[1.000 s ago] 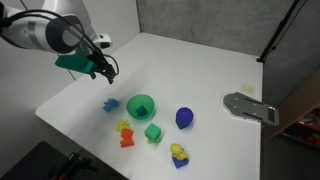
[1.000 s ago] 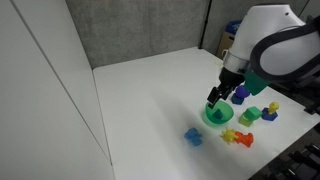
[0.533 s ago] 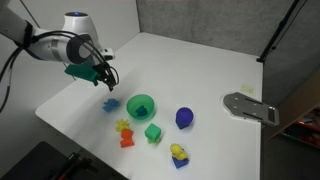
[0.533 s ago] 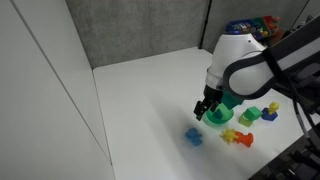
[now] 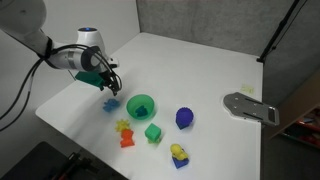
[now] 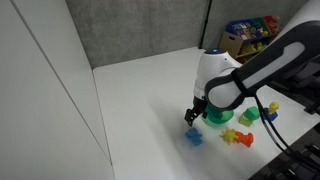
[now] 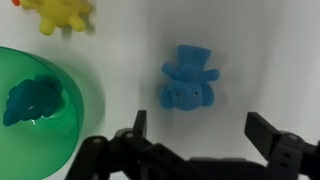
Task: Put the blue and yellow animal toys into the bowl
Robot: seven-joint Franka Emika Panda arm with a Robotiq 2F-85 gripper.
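Neither toy was in the bowl (image 7: 80, 120) yet: the blue toy (image 7: 190, 80) lay beside it toward a corner of the table (image 5: 200, 70), under the gripper (image 7: 198, 122) whose jaws were spread, and the yellow toy (image 7: 60, 12) lay near.

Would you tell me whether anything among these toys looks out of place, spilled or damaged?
Nothing looks spilled or broken. The blue toy lies flat and whole, and the yellow toy lies near the bowl. One oddity: a bluish shape already sits inside the bowl, and I cannot tell what it is.
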